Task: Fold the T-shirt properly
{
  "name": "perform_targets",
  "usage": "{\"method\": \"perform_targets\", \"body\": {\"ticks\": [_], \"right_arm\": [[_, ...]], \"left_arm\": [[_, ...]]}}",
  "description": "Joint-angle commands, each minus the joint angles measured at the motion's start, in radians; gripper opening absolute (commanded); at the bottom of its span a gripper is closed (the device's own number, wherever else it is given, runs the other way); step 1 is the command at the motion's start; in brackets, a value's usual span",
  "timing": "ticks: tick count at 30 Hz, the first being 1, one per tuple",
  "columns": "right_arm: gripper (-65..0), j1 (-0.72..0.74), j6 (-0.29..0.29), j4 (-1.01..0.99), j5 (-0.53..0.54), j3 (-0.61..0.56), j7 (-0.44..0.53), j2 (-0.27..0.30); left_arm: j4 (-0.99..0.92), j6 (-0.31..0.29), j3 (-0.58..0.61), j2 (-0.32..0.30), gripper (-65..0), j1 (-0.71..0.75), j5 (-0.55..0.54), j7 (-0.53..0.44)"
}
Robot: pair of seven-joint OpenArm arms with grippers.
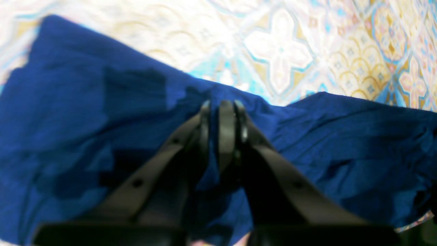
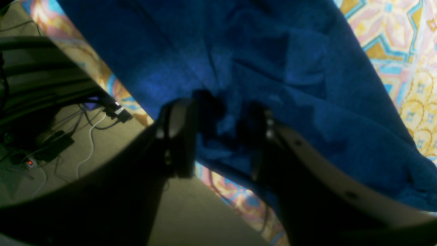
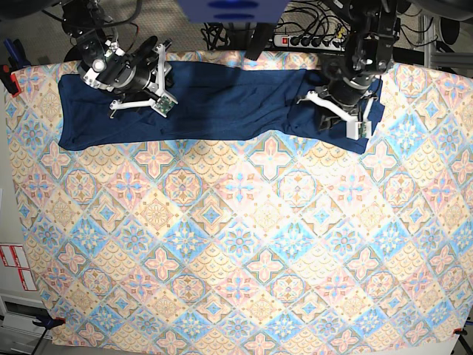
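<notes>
T-shirt (image 3: 222, 103): dark navy-blue knit garment, laid out as a long band along the far edge of the table, running from near the left corner to the right side in the base view; surface creased, lower hem uneven.
Tablecloth (image 3: 236, 244): pastel tile pattern of crosses and scallops; covers the whole table; the near part bears nothing.
Left gripper (image 1: 223, 106): seen from the left wrist view with its fingers clenched on a pinched ridge of the T-shirt (image 1: 341, 150), close to the cloth's edge; the fabric rises into a small peak between the fingertips. In the base view it sits at the right end of the garment.
Right gripper (image 2: 218, 119): fingers spread apart, a bunched fold of the T-shirt (image 2: 239, 51) lying in the gap between them; whether the fingers press the cloth cannot be told. It stands at the garment's edge, over the table border.
Floor (image 2: 68, 136): visible past the table edge in the right wrist view, with cables (image 2: 90, 136) lying on it.
Power strip (image 3: 310, 41): behind the table's far edge.
</notes>
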Motion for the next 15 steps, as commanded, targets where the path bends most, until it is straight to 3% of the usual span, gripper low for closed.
{"method": "perform_targets", "body": {"ticks": [1, 15], "right_arm": [[-41.8, 0.002, 0.002, 0.019, 0.006, 0.006, 0.012, 0.008], [-41.8, 0.002, 0.002, 0.019, 0.006, 0.006, 0.012, 0.008]], "left_arm": [[0.033, -0.004, -0.026, -0.005, -65.0, 0.01, -0.004, -0.02], [0.042, -0.001, -0.253, 0.001, -65.0, 0.066, -0.009, -0.019]]}}
